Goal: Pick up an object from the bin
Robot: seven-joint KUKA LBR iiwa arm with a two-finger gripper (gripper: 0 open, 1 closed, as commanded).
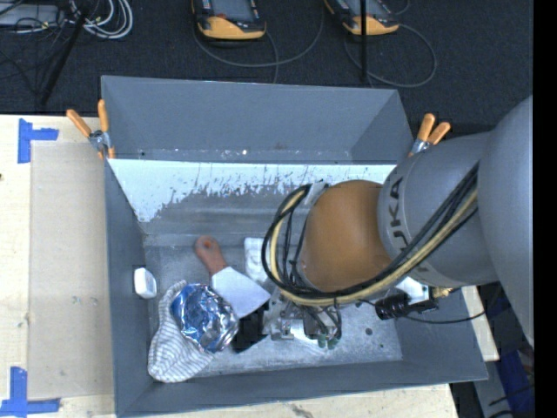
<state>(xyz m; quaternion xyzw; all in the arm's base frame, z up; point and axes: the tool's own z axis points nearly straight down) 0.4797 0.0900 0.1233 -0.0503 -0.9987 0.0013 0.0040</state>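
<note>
My gripper is low over the bin floor near the front middle, mostly hidden under the arm's orange cover. Directly left of it lies a small black object, touching or nearly touching the gripper. A white flat card-like piece lies just above the black object. A crumpled blue and silver foil wad rests on a white cloth further left.
A reddish-brown handle pokes out behind the white piece. A small white cap sits by the left wall, and another white item lies beside the cover. The arm and its cables hide the bin's right half.
</note>
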